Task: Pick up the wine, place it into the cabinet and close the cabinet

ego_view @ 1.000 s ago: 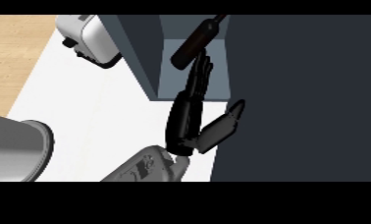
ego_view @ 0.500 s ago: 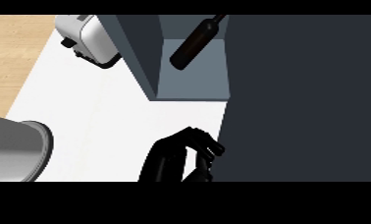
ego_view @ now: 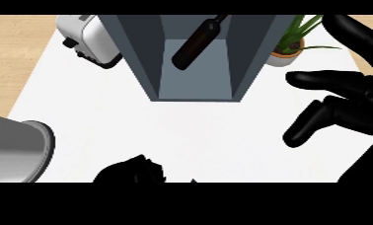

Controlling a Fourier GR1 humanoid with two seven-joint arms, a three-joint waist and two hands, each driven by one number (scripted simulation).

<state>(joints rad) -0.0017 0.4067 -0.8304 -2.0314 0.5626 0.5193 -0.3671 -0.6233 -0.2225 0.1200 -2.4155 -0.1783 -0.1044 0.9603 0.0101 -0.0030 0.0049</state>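
the dark door no longer blocks the view: the wine bottle [ego_view: 195, 45] lies inside the open cabinet [ego_view: 247, 66], beyond the spread, empty right robot hand [ego_view: 336, 104]; closing remains.

One wine bottle [ego_view: 197, 44] is lying tilted inside one grey cabinet [ego_view: 146, 66], and that cabinet is standing open on the one white counter [ego_view: 197, 130]. One toaster [ego_view: 91, 39] is sitting at the cabinet's left, and one potted plant [ego_view: 287, 46] is showing at its right. One grey rounded vessel [ego_view: 22, 150] is poking in at the left edge (only part of it is showing, so I cannot tell what it is). Two black hands are showing: one left robot hand [ego_view: 134, 172] at the bottom edge and one right robot hand [ego_view: 339, 103] at the right.
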